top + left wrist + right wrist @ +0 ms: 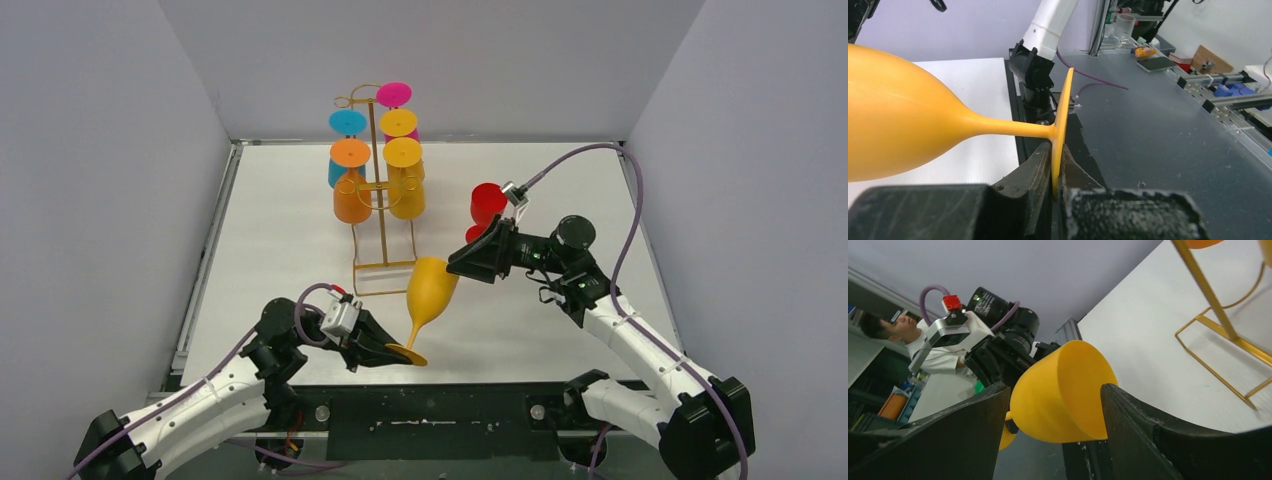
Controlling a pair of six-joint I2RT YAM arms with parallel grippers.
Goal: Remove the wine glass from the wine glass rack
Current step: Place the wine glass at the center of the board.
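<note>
- Black left gripper [398, 350] is held well above the near edge of the white counter [280, 230]. Its jaws are clamped on the thin edge of the round foot of the yellow-orange matte wine glass [430, 290]. The left wrist view shows the foot disc pinched edge-on.
- The wine glass is off the rack and held tilted, foot down-left and bowl up-right. It sits between the two arms, in front of the rack's base loop and apart from it.
- The thin gold wire wine glass rack [383, 230] stands upright mid-counter. Orange, blue, yellow and magenta hung glasses [351, 200] are on its hooks, feet up.
- The black right gripper [465, 262] is at the bowl. In the right wrist view its jaws are apart, one on each side of the bowl and very close to the wall. Cannot tell whether they press it.
- A red glass [487, 203] is on the counter just behind the right gripper.
- Step, as a judgement: the bowl is being passed or steadied before set-down.
- The foot pinch is a weak, levered hold, so the right jaws should centre on the widest part of the bowl and close slowly, since the smooth curved wall may slip.
- The left jaws should release only once the bowl is firm.
- Move clear of the rack hooks and the red glass, and land the glass foot-first.
</note>
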